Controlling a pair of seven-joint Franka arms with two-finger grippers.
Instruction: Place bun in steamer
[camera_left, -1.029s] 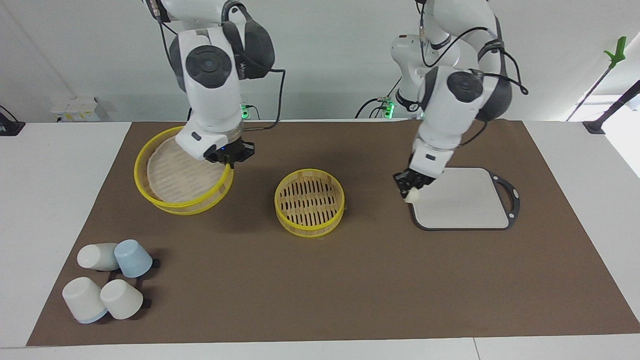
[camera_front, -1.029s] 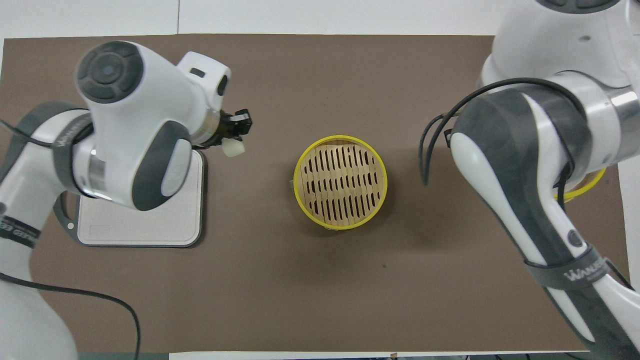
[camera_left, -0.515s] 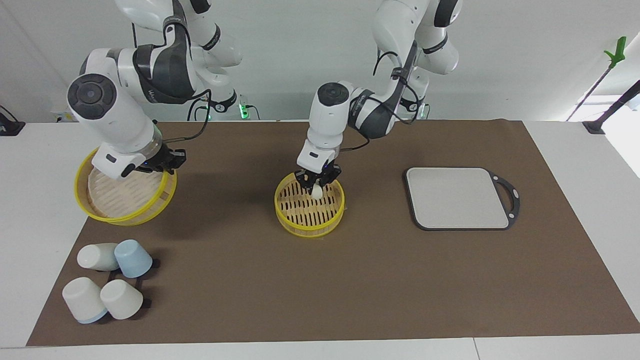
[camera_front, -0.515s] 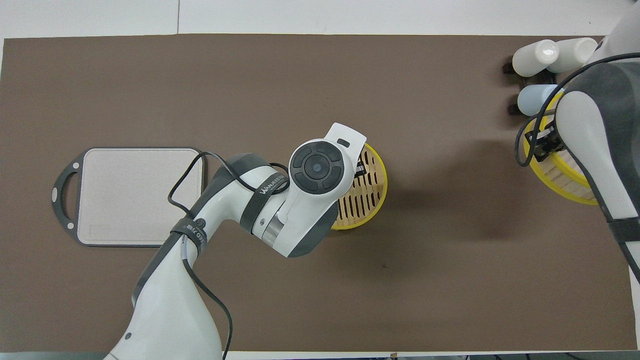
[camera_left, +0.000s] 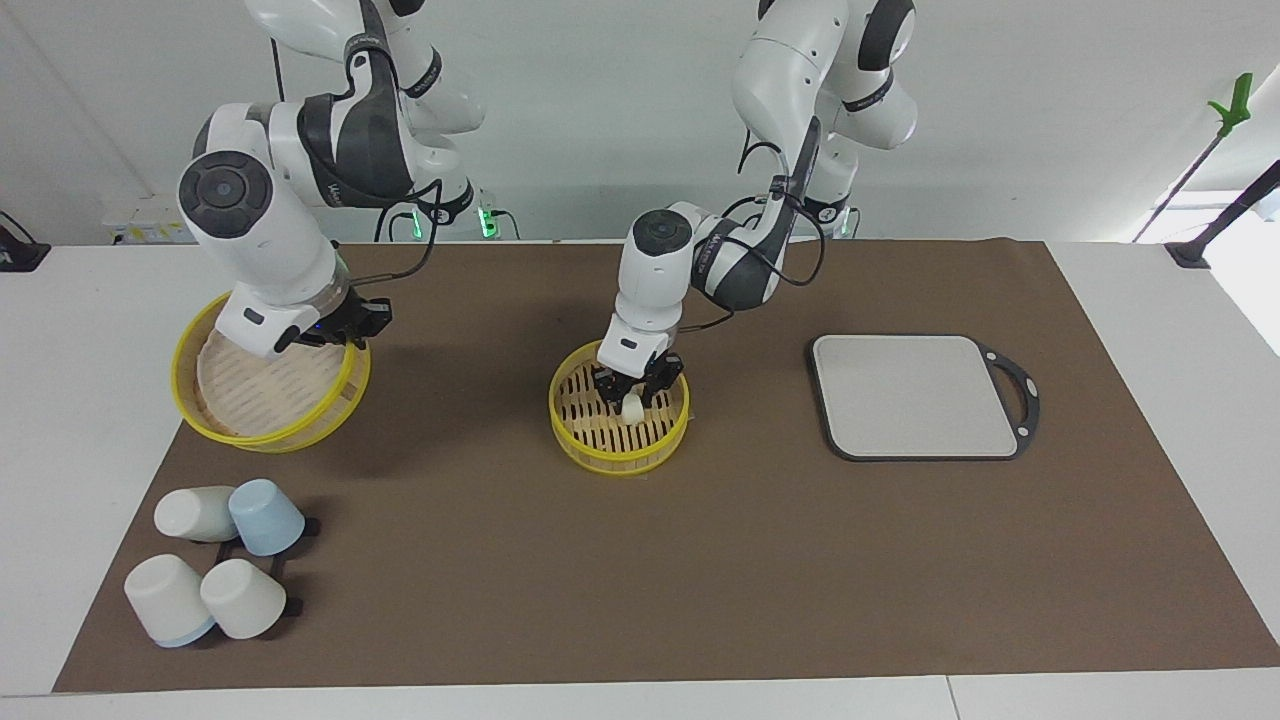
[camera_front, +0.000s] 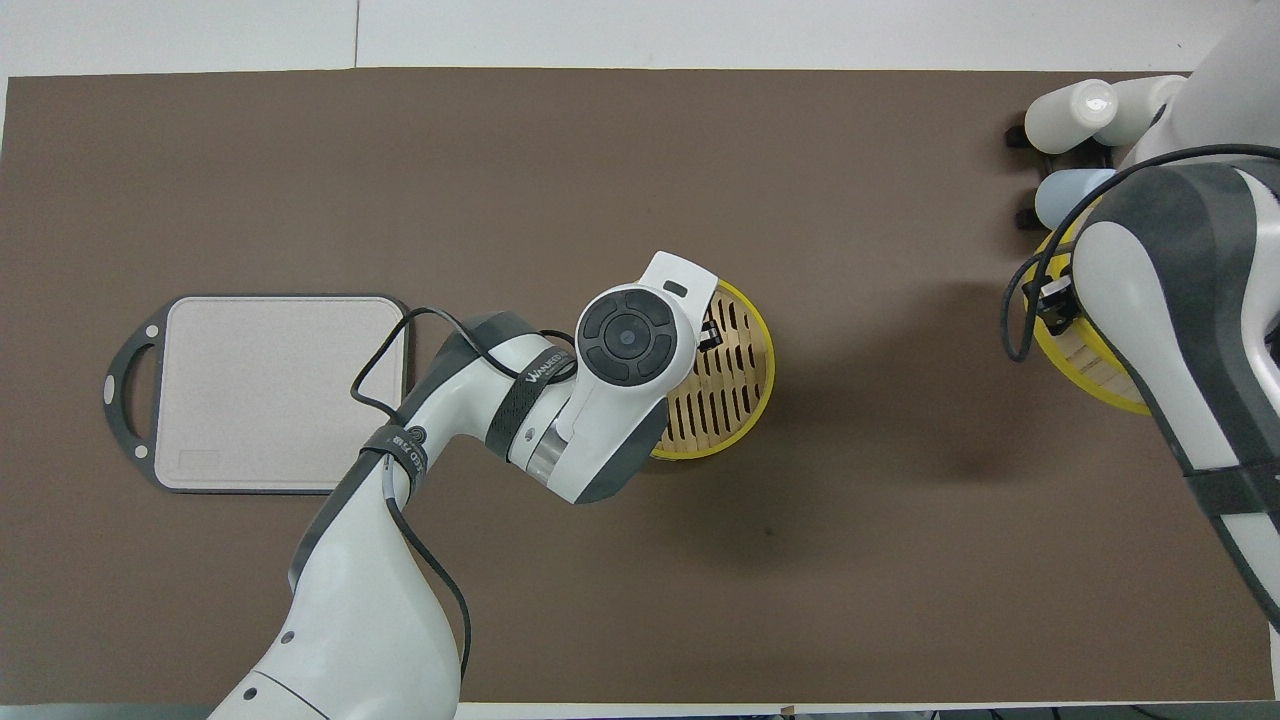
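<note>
Cream-white, smooth oblong dough bun (camera_left: 632, 405), judged soft and light, was being released by the left pincer (camera_left: 631, 396) inside the yellow-rimmed round bamboo steamer (camera_left: 672, 432); right pincer (camera_left: 352, 325) gripped the steamer's yellow-rimmed lid (camera_left: 268, 390), waiting.

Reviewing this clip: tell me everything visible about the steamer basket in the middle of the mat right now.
The steamer is a round, shallow bamboo basket with bright yellow rim bands and a tan slatted floor with dark slots. It stands upright and lidless on the brown mat, beside the grey board. The left gripper reaches down inside it, releasing the cream-white bun onto the floor; contact with the slats cannot be judged. Overhead, the left arm hides much of the basket.
</note>
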